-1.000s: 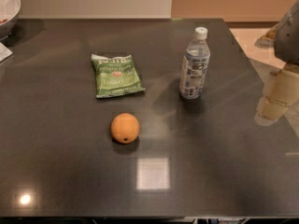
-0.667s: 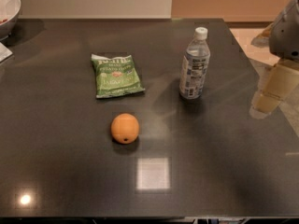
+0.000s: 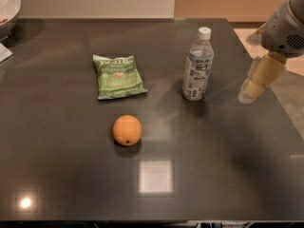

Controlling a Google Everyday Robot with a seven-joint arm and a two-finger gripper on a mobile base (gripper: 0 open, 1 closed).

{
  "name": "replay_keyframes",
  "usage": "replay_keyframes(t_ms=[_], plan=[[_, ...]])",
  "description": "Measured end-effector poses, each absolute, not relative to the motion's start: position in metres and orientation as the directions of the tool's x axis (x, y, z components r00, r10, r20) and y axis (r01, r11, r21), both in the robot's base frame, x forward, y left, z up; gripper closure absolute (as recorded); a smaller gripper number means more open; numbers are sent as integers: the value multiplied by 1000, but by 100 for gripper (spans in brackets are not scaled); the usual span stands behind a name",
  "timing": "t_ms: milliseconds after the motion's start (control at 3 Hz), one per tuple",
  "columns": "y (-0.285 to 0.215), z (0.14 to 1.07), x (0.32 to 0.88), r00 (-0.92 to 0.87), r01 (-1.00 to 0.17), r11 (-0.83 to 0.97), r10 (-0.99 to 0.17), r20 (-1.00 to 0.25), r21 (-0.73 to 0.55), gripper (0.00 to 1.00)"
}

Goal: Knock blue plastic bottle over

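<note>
1. The gripper (image 3: pixel 251 91) hangs at the right edge of the dark table (image 3: pixel 228 175), well above the surface and angled down and left. Honestly can't tell whether it's open or closed from here, it reads as one pale cream-coloured lump. It isn't holding anything.
2. The blue plastic bottle (image 3: pixel 198 68) is just to the gripper's left, near but not touching. It stands upright on the back-right part of the table with its white cap (image 3: pixel 204 33) on top.
3. Handling guess: small, thin-walled, looks light, and tall for its narrow base, so it should tip easily. The plastic is smooth, so a low nudge may just slide it across the glossy top.
4. No need to grab it, I'd say. Push sideways on the upper body, around the shoulder or just under the cap, so it pivots over its base.
5. Further out: an orange (image 3: pixel 127 130) sits front-left and a green chip bag (image 3: pixel 117 76) lies flat left of the bottle, both well apart from it. A bowl (image 3: pixel 7 8) peeks in at the far left corner.
</note>
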State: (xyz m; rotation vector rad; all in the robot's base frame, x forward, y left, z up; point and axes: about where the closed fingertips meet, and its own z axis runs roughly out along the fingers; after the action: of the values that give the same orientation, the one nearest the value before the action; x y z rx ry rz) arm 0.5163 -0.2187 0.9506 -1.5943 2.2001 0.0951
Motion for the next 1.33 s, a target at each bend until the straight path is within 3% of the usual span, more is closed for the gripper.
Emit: replay_keyframes(t_ms=[1333], plan=[[-159, 917, 597, -201, -927, 353, -752, -627, -127, 0]])
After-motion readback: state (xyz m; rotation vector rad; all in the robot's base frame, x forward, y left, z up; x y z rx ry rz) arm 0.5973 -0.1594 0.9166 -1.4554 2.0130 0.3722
